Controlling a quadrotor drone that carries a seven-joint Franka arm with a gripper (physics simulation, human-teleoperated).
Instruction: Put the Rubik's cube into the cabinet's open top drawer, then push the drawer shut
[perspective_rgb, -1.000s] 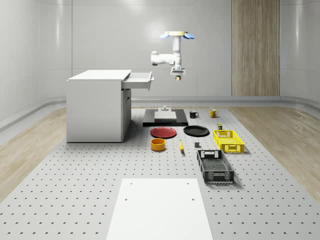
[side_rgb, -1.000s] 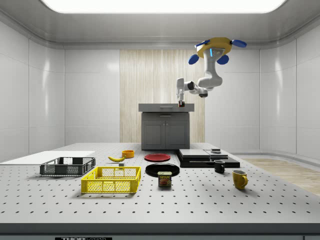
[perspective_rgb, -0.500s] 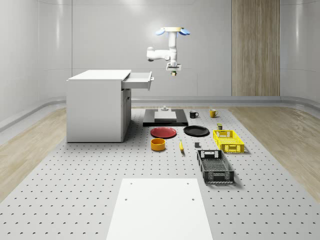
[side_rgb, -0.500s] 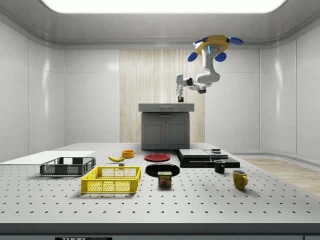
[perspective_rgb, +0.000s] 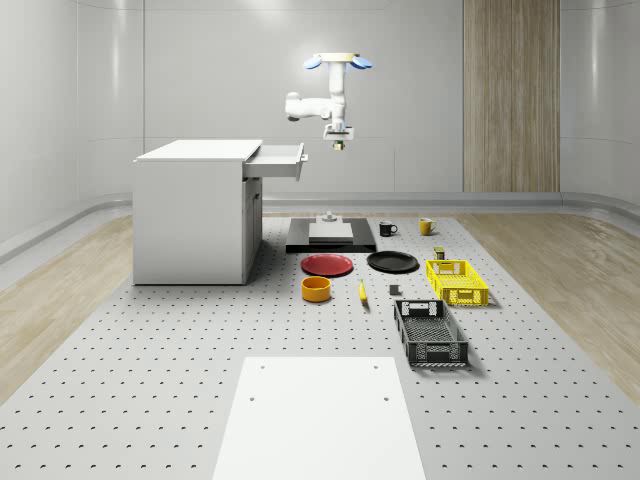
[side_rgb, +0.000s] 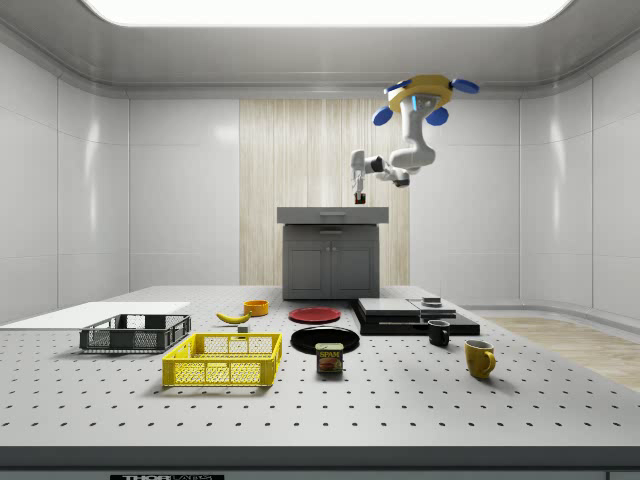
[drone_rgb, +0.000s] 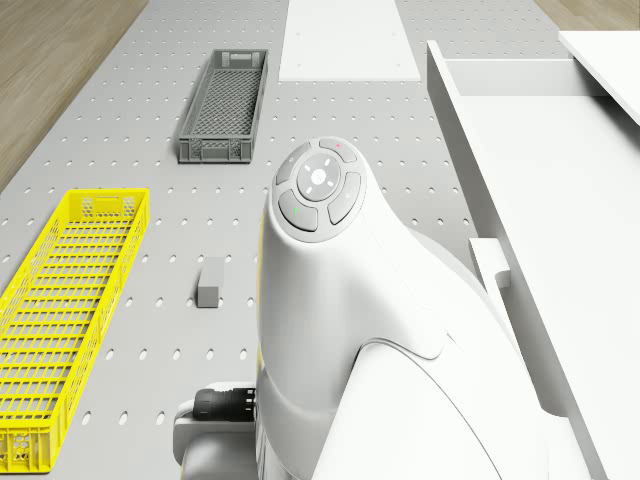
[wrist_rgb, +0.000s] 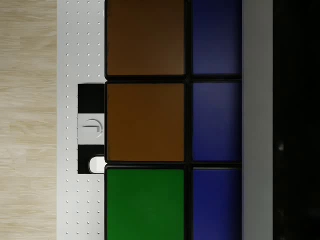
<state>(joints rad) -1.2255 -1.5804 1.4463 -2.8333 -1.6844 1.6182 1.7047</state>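
Observation:
The Rubik's cube sits close in the wrist view, showing orange, green and blue tiles. My gripper is shut on it and points down. The drone hovers high, just off the whole-scene view's right of the white cabinet. The cabinet's top drawer stands pulled out. The gripper with the cube hangs a little above the drawer's level and just outside its front edge. In the drone view the arm's white link lies beside the open drawer.
Below the arm lie a black platform with a white block, a red plate and a black plate. An orange bowl, a banana, a yellow crate, a grey crate and two mugs stand nearby.
The drone, the arm and the held cube have shifted toward the whole-scene view's left, closer to the open drawer, and risen slightly. The drawer has stayed open.

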